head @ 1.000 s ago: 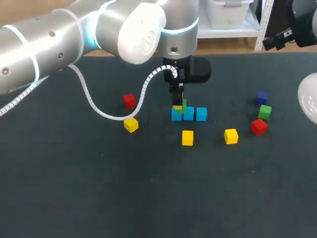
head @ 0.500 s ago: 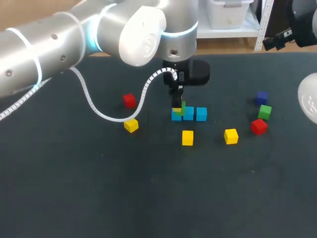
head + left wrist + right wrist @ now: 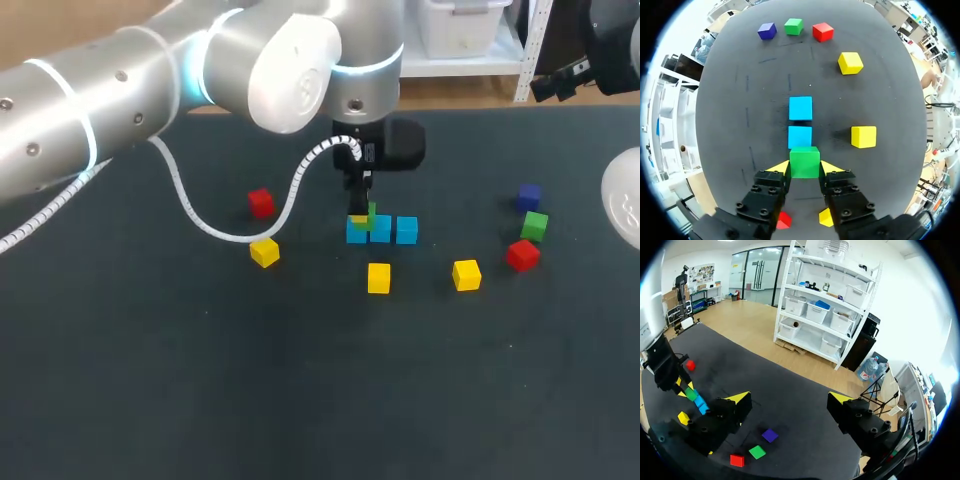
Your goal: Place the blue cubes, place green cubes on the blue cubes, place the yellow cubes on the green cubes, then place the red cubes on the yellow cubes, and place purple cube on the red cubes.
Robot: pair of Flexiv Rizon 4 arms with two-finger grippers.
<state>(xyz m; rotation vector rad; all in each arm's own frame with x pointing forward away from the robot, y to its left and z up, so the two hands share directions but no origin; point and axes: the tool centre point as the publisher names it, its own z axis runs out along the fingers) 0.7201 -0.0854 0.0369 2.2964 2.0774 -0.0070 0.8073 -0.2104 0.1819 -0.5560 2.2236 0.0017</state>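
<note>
Mid-frame, the left end effector (image 3: 361,214) pinches the green cube (image 3: 804,161) by opposite flat faces; it looks light, rigid and smooth.

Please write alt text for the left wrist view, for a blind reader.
The left hand grips a green cube between its yellow fingertips. Ahead lie two blue cubes in line, two yellow cubes beside them, and farthest a purple cube, a second green cube and a red cube.

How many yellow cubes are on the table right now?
3. The left yellow cube lies near a red cube, the middle yellow cube just in front of the blue cubes, the right yellow cube beside it, further right. None seems hidden.
</note>
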